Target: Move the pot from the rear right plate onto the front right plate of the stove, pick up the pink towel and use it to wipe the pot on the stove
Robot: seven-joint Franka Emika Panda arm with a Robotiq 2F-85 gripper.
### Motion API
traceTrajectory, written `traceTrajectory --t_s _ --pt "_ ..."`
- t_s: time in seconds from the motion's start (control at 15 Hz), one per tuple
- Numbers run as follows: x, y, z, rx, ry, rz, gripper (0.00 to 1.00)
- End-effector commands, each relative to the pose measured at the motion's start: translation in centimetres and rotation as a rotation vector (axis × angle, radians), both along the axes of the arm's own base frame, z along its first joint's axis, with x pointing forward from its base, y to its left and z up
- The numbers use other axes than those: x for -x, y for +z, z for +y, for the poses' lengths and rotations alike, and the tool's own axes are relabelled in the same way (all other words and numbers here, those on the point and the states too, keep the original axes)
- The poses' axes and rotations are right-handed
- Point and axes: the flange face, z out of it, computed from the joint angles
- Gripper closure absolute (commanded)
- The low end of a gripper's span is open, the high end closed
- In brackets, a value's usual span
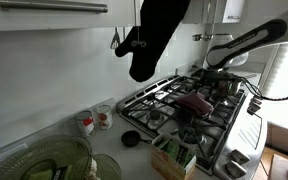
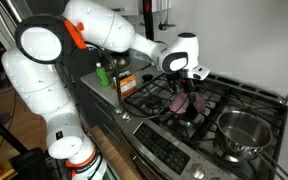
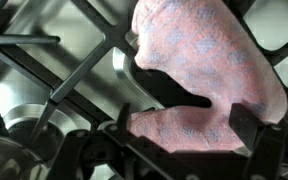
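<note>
- Our claw (image 2: pixel 187 88) hangs jaws-wide straight over the pink towel (image 2: pixel 184 104), with nothing held. In the wrist view a fold of the cloth lies between the two fingers (image 3: pixel 252 138).
- We judge this stance is for a pinch from above. The towel is bunched on the black grate bars (image 3: pixel 79 75), so a raised fold gives more to bite on than a flat edge would.
- Well apart from the claw, toward the knob side of the stove (image 2: pixel 174 150), stands the pot (image 2: pixel 244 133).
- It rests upright on a front burner, so we take the moving step as done and the towel pick-up as the step in hand.
- Its shiny inside looks empty to us.
- Far from the claw, two tin cans (image 1: pixel 87 122) stand on the tabletop (image 1: pixel 112 148). We cannot tell what they hold.
</note>
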Motion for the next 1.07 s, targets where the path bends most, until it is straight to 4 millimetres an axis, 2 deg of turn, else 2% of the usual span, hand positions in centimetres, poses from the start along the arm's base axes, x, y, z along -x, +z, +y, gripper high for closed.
traceTrajectory --t_s 0.0,0.13,0.47,0.6,0.8,1.0 --pt "-1.3 -1.1 0.7 -0.031 0.051 -0.003 0.0" --pt "-1.4 -0.7 0.9 -0.046 0.069 -0.02 0.0" --pt "-1.4 3.3 0.9 -0.062 0.097 -0.111 0.0" --pt "-1.6 4.1 1.1 -0.079 0.091 -0.132 0.0" --pt "-1.8 3.1 1.8 -0.106 0.049 -0.147 0.0" --pt "-2.2 0.8 2.4 -0.112 0.033 -0.145 0.0"
